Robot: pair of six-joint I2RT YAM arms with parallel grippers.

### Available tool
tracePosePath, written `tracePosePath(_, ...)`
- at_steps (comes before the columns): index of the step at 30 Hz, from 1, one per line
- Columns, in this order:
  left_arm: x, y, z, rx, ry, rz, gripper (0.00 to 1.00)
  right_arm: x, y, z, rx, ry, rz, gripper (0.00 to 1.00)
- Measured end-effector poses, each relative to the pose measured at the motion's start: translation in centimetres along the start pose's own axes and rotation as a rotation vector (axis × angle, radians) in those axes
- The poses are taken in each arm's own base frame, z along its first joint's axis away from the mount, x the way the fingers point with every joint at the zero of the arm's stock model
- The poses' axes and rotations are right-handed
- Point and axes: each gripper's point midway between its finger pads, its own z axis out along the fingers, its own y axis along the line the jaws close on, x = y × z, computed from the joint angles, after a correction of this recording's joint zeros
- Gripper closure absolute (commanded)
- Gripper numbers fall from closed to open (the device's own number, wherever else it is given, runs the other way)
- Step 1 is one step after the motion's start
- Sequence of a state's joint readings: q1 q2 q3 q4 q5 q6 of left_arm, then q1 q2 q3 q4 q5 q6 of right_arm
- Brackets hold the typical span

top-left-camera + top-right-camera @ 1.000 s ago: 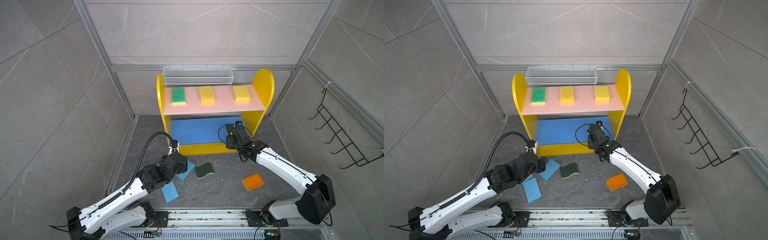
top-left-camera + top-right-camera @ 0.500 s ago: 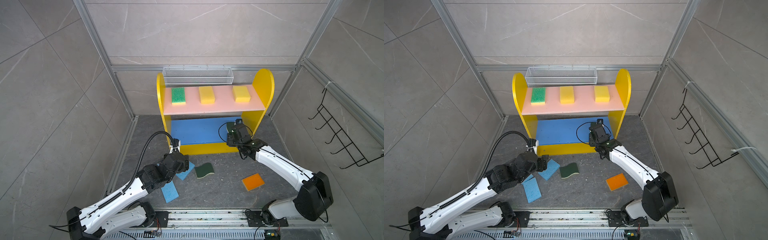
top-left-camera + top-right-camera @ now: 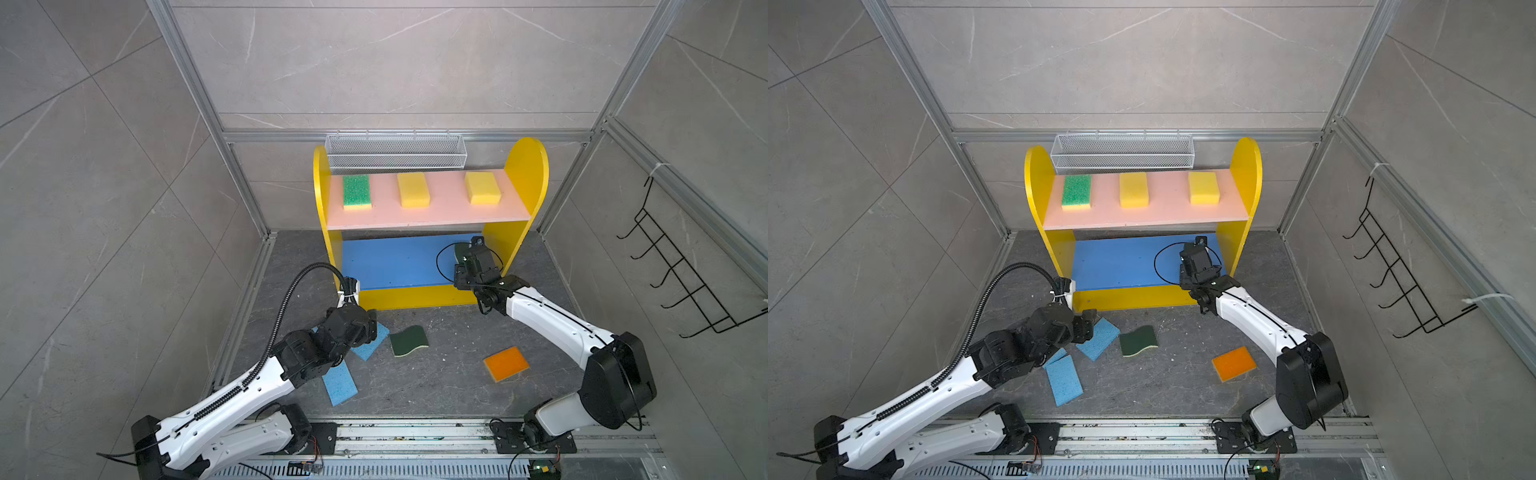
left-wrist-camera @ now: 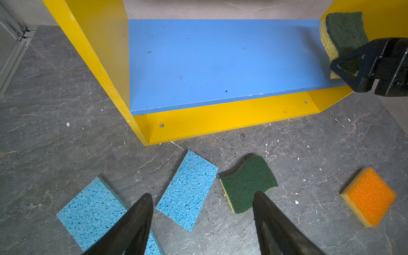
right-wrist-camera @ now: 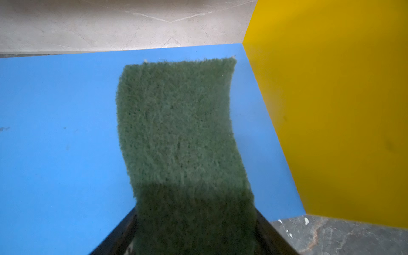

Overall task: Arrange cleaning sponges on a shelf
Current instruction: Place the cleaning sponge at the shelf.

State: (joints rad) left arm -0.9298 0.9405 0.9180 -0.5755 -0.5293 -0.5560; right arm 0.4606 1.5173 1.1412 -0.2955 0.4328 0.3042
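Two grippers. Right gripper [image 5: 194, 238] clamped on one dark-green wavy sponge [image 5: 181, 132], yellow underside, over blue lower board [image 5: 55, 132], right end. Left gripper [image 4: 202, 220] wide open, empty, above floor [image 4: 55, 88]: light-blue sponges [image 4: 187, 189], two clear, third [image 3: 1054, 356] mostly hidden; one second dark-green sponge [image 4: 248, 183]; one orange-topped sponge [image 4: 371, 196]. Pink upper board [image 3: 428, 214]: one green-topped sponge [image 3: 356, 191], two yellow blocks [image 3: 412, 190].

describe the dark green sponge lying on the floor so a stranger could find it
Start at the yellow shelf and look at the grey floor just in front of its base. The dark green sponge lies there between a light-blue sponge and the orange-topped sponge; it alone on the floor has wavy edges.
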Motion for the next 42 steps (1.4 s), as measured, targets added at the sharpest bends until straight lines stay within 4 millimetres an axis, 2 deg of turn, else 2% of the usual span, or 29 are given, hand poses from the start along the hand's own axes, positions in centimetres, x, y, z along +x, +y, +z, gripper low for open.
tracePosePath(18, 0.0, 0.2, 0.3, -0.022, -0.001, 0.006, 0.26, -0.1, 0.0, 2.2, -0.002, -0.008, -0.045, 0.3)
tracePosePath(27, 0.6, 0.1, 1.0, -0.036, 0.022, 0.02, 0.26, -0.2, -0.7, 2.9, 0.01, -0.01, -0.036, 0.28)
tracePosePath(42, 1.0, 0.0, 1.6, -0.05, 0.044, 0.035, 0.26, 0.0, 0.2, 3.5, -0.044, -0.026, -0.048, 0.29)
